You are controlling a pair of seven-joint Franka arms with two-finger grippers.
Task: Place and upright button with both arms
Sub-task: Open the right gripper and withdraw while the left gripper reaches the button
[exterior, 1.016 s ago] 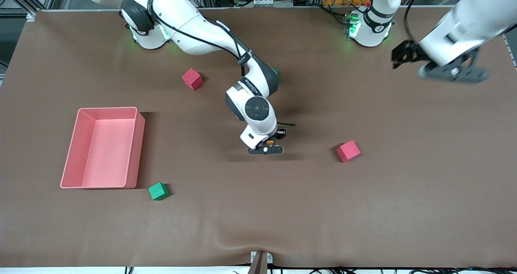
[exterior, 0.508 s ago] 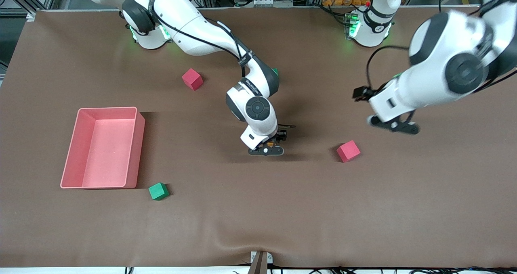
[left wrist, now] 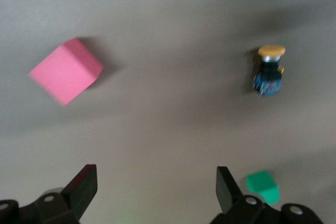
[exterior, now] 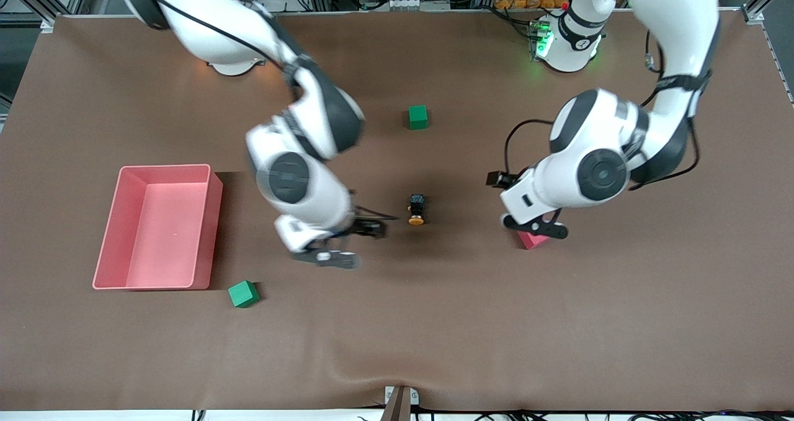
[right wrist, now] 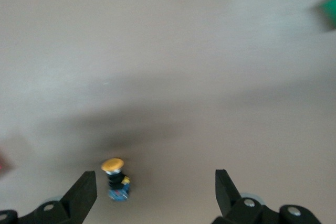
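Observation:
The button (exterior: pixel 416 209) lies on its side on the brown table, its orange cap toward the front camera and nothing touching it. It also shows in the left wrist view (left wrist: pixel 270 70) and the right wrist view (right wrist: pixel 116 180). My right gripper (exterior: pixel 348 245) is open and empty, high over the table beside the button, toward the right arm's end; its jaws (right wrist: pixel 155 188) stand wide apart. My left gripper (exterior: pixel 535 227) is open and empty over a red cube (exterior: pixel 531 241), toward the left arm's end from the button; it also shows in the left wrist view (left wrist: pixel 155 184).
A pink tray (exterior: pixel 214 222) stands toward the right arm's end. A green cube (exterior: pixel 242 294) lies just nearer the camera than the tray. Another green cube (exterior: pixel 418 116) lies farther from the camera than the button. The red cube also shows in the left wrist view (left wrist: pixel 65 71).
My right gripper has let go of the button and moved off toward the tray; the button now lies on the table. My left arm has swung down over the red cube.

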